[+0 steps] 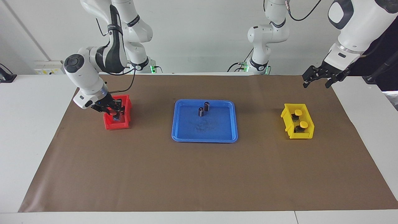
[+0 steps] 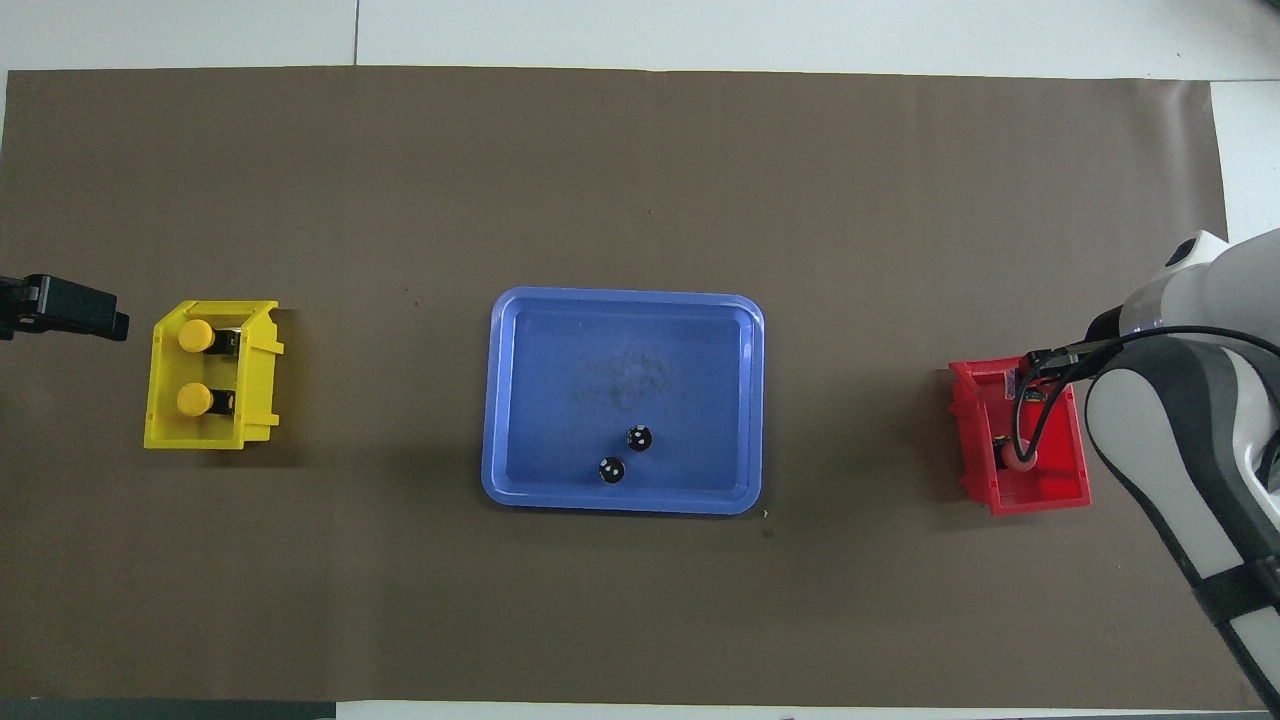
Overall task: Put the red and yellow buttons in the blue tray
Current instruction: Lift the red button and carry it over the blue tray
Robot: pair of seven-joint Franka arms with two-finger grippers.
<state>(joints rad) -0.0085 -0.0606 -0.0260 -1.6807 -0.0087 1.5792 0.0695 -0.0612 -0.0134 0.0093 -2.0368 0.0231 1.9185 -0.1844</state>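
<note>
A blue tray (image 1: 205,139) (image 2: 620,350) lies mid-table. Two yellow buttons (image 1: 298,112) (image 1: 303,124) (image 2: 195,335) (image 2: 193,400) stand in a yellow bin (image 1: 286,117) (image 2: 258,370) toward the left arm's end. My right gripper (image 1: 113,112) reaches down into the red bin (image 1: 124,125) (image 2: 1060,492) at the right arm's end. It is shut on a red button (image 1: 113,114) (image 2: 1020,460), held well above the bin floor. My left gripper (image 1: 320,79) (image 2: 60,305) waits open in the air, over the mat's edge by the yellow bin.
Two dark capless cylinders (image 1: 206,106) (image 1: 201,112) (image 2: 639,437) (image 2: 611,469) stand in the tray, on its side nearer the robots. A brown mat (image 1: 199,174) covers the table between the bins and the tray.
</note>
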